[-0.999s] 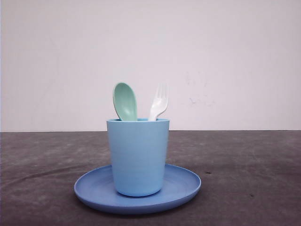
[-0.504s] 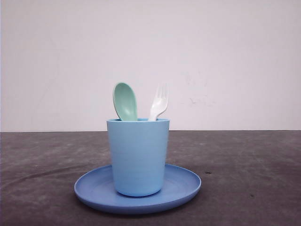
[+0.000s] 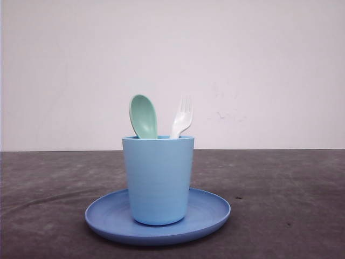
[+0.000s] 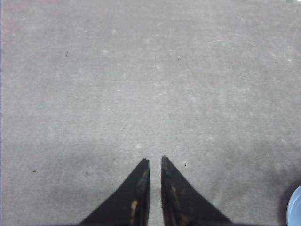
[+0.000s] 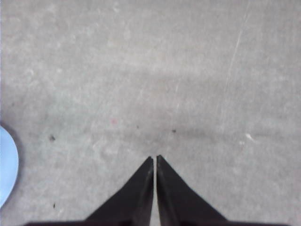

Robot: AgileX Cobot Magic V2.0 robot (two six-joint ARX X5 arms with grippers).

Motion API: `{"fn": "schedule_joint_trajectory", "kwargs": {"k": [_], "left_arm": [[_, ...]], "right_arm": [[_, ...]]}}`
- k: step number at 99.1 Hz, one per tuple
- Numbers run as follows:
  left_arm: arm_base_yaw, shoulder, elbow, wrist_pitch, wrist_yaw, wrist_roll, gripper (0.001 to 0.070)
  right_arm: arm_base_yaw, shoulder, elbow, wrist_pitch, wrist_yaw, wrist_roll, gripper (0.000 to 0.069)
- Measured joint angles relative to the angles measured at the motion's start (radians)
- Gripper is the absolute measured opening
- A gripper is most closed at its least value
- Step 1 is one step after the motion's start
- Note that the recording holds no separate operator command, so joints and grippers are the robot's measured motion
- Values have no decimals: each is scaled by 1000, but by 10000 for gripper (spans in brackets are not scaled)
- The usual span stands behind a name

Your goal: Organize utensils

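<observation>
- Mint-green spoon (image 3: 143,115): plastic by the look, smooth, soft satin sheen on the bowl.
- White fork (image 3: 182,119): plastic, smooth, faintly glossy on the tines.
- Light blue cup (image 3: 158,181): matt plastic, fine horizontal ridging on the wall.
- Blue plate (image 3: 210,213): same matt plastic look, smooth rim; pale edge also seen from the left wrist (image 4: 295,207) and the right wrist (image 5: 7,167).
- Table (image 3: 280,194): dark grey, matt, slightly rough and speckled, scuffed with pale scratches; perhaps a felt-like mat, hard to tell.
- Left gripper (image 4: 155,161): black fingers, dull hard finish, worn yellowish patches.
- Right gripper (image 5: 154,158): black, matt, plain.
- Wall (image 3: 259,65): pale, matt, a few faint marks.
</observation>
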Motion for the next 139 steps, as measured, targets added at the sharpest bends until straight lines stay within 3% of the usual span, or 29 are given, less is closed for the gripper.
{"fn": "schedule_joint_trajectory", "kwargs": {"k": [25, 56, 78, 139], "left_arm": [[22, -104, -62, 31, -8, 37, 17], [41, -430, -452, 269, -10, 46, 17], [41, -555, -614, 349, -12, 46, 17], [41, -635, -695, 414, -34, 46, 17]], "right_arm": [[0, 0, 0, 52, 0, 0, 8], [0, 0, 0, 132, 0, 0, 8], [0, 0, 0, 173, 0, 0, 8], [0, 0, 0, 205, 0, 0, 8]]}}
